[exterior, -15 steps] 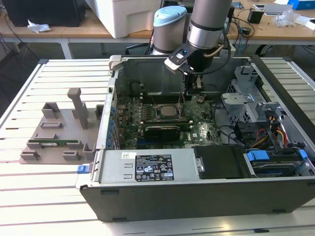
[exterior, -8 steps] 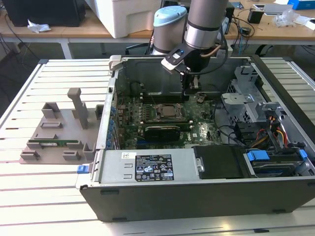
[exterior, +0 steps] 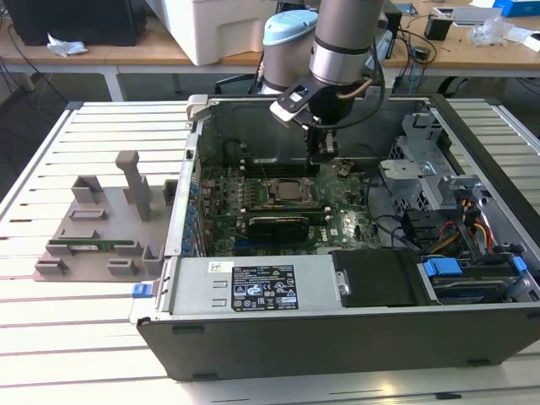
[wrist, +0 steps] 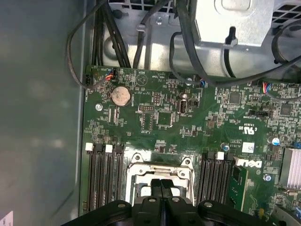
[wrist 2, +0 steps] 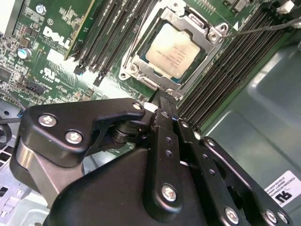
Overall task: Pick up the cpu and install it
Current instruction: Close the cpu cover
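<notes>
The cpu (wrist 2: pixel 174 49), a small square chip with a pale metal top, lies flat inside the silver-framed socket (wrist 2: pixel 133 66) on the green motherboard. In the exterior view the cpu (exterior: pixel 287 192) sits mid-board inside the open computer case (exterior: pixel 337 337). My gripper (exterior: pixel 321 157) hangs just above the board at the socket's far edge, its tip close to the cpu but apart from it. In both wrist views the two black fingers (wrist: pixel 155 184) are pressed together, and the gripper (wrist 2: pixel 164 96) holds nothing.
Black memory slots (wrist: pixel 101 174) flank the socket on both sides. Cables (wrist: pixel 181 42) and a metal drive cage (exterior: pixel 430 169) crowd the case's right in the exterior view. The power supply (exterior: pixel 261 287) lines the near wall. A grey fixture (exterior: pixel 101 228) stands outside on the exterior view's left.
</notes>
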`<control>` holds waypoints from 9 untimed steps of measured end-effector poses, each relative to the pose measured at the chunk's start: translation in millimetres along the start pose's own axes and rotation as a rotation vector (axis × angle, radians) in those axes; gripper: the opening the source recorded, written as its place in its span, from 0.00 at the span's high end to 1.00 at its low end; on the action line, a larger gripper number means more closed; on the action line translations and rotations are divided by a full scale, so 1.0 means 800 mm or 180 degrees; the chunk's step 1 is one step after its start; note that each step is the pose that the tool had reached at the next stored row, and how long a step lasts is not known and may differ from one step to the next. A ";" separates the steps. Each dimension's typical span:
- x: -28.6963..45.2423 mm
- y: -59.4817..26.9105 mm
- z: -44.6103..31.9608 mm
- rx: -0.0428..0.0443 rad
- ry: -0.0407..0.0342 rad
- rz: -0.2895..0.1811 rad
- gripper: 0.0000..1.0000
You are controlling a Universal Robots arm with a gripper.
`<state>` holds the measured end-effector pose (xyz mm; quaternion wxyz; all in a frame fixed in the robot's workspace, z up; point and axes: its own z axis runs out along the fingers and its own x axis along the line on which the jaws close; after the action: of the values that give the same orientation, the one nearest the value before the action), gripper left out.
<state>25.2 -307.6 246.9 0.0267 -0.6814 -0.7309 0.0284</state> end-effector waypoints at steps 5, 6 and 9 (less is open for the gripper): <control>0.0002 -0.003 0.0067 0.0000 0.0000 0.0000 0.89; 0.0003 -0.003 0.0086 0.0000 0.0000 0.0000 0.89; 0.0003 -0.003 0.0117 0.0000 0.0000 0.0000 0.89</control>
<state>22.1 -307.6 237.8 0.0267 -0.6814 -0.7309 0.0284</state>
